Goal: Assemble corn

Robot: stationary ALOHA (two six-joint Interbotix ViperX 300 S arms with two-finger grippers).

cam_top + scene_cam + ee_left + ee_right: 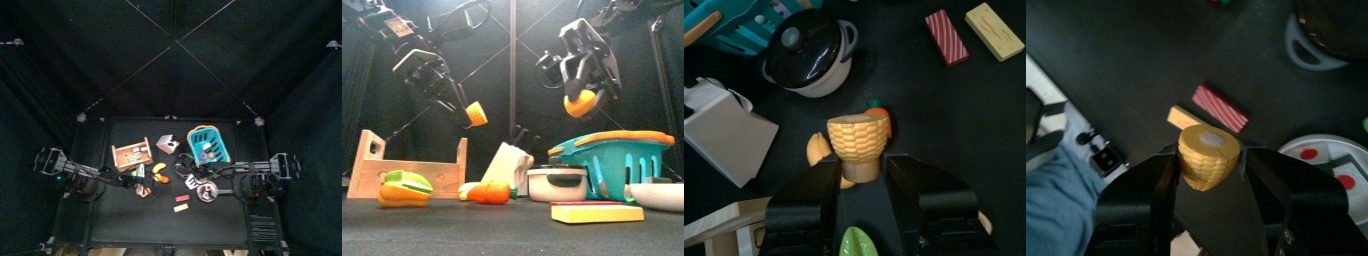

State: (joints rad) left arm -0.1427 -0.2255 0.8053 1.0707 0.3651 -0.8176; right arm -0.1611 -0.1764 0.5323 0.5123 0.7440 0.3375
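Black bench (502, 235), black curtains all round. Left hand (865, 180) grips a yellow corn piece (859, 145) aloft; right hand (1211, 180) grips the other corn half (1208, 157). Right wrist view alone shows a blue sleeve (1060, 195). Green-and-orange toy (404, 188) in front of the wooden box. No legible writing.

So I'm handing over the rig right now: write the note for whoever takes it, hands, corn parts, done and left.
Left hand: closed on one yellow corn half, held in the air over the table.
Right hand: closed on the other corn half, also lifted.
Done: both halves picked up; in the front view they hang apart, left half, right half.
Left: bring the two cut ends together and press. The green-and-yellow piece lies by the wooden box.
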